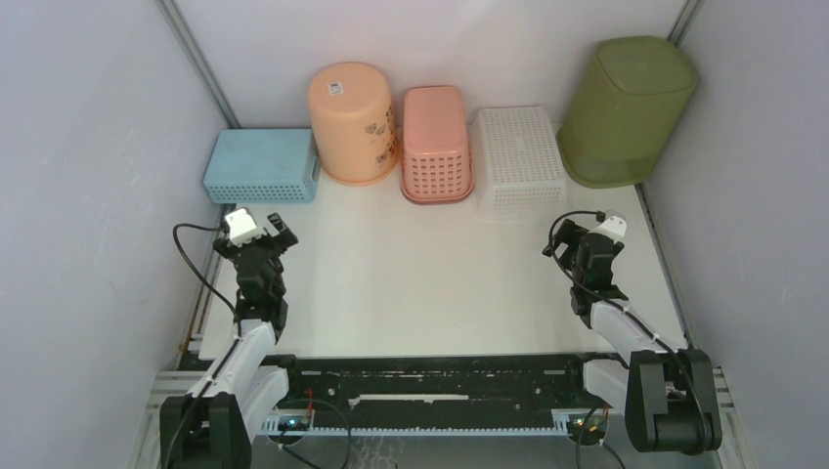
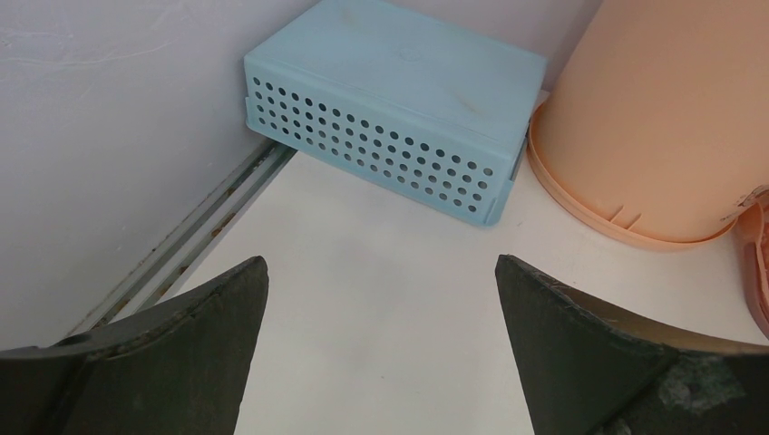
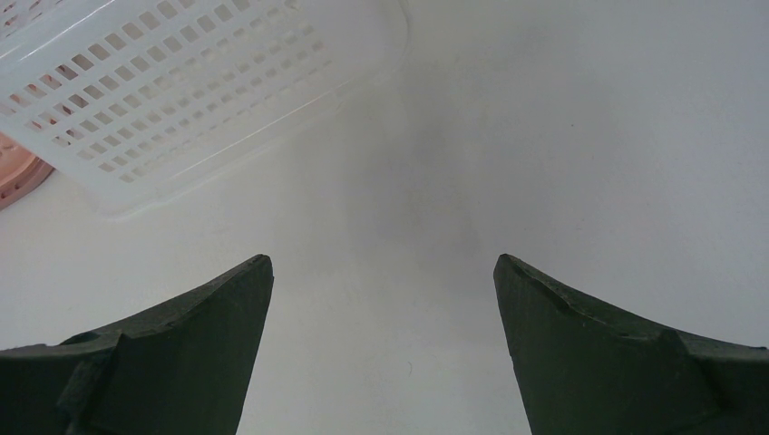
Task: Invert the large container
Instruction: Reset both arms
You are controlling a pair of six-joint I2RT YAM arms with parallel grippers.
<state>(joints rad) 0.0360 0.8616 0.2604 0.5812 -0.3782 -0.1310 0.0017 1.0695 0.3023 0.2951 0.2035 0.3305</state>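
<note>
The large container (image 1: 631,103) is an olive-green bin at the back right corner, seen only in the top view. Its solid flat end faces up and its plain sides reach down to the table. My right gripper (image 1: 584,227) hovers in front of it, well short of it and a little to its left, fingers spread wide with nothing between them (image 3: 383,261). On the left side of the table, my left gripper (image 1: 256,219) is also open and empty (image 2: 381,263), pointing at the back left corner.
Along the back wall from the left stand a blue perforated basket (image 1: 261,166) (image 2: 399,100), a peach bucket (image 1: 352,122) (image 2: 662,118), a pink basket (image 1: 436,145) and a white basket (image 1: 518,159) (image 3: 181,82), all bottom up. Walls close in the left, back and right sides.
</note>
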